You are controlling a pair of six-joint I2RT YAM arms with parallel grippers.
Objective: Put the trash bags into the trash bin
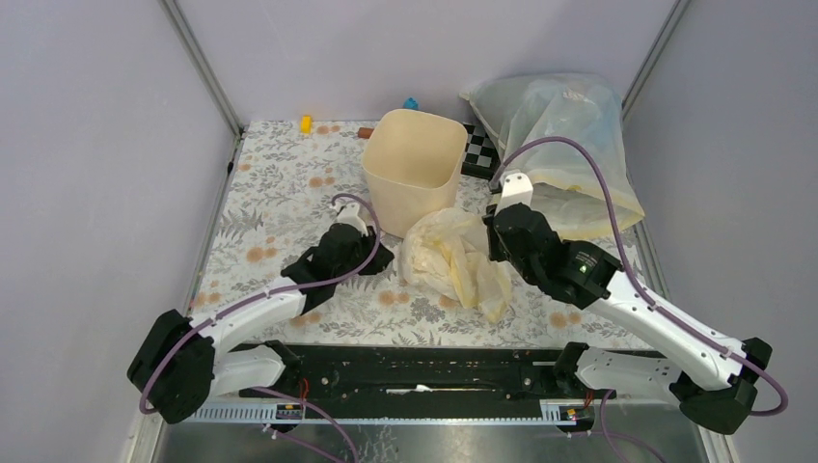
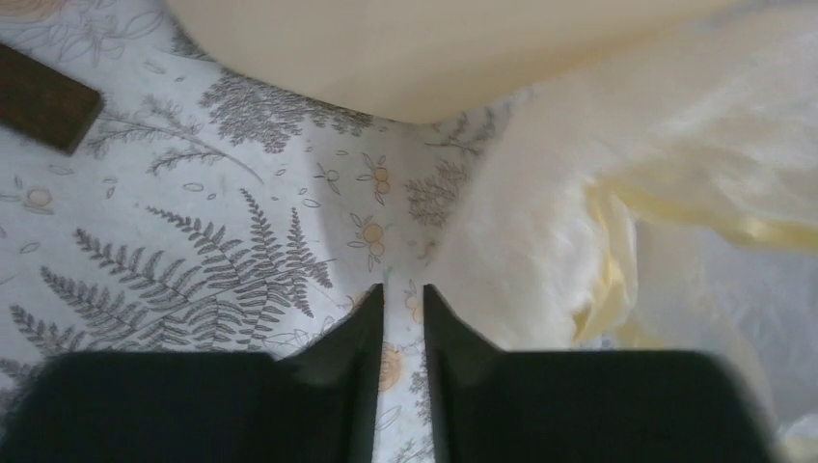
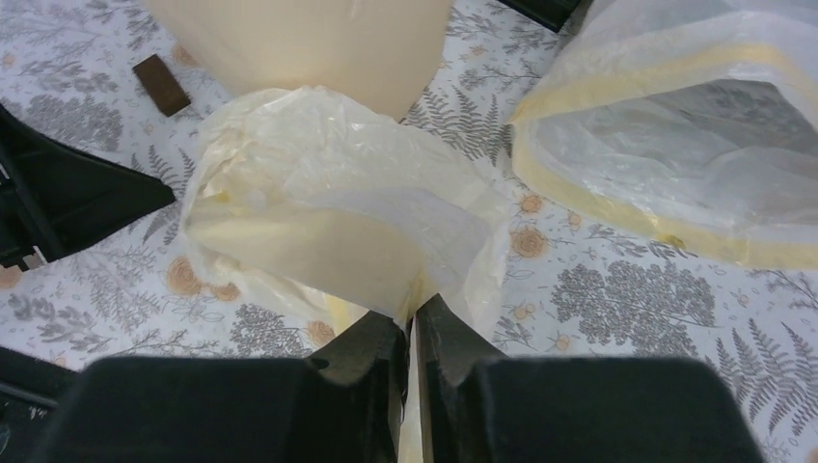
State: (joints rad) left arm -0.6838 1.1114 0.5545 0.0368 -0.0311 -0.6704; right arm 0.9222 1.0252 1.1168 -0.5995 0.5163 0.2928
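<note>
Now right gripper (image 3: 412, 323) pinching crumpled cream-yellow plastic trash bag (image 1: 453, 256) on floral table (image 1: 280, 193) — just beside upright cream-beige plastic bin (image 1: 415, 169); left gripper (image 2: 402, 304) nearly closed, seemingly empty.

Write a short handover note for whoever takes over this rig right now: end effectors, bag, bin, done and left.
Right end effector: shut on an edge of the trash bag.
Left end effector: nearly closed, holding nothing, low over the table beside the bag.
Trash bin: upright just behind the bag, nothing visible inside.
Done: bag gripped.
Left: lift the bag and put it into the bin.
</note>
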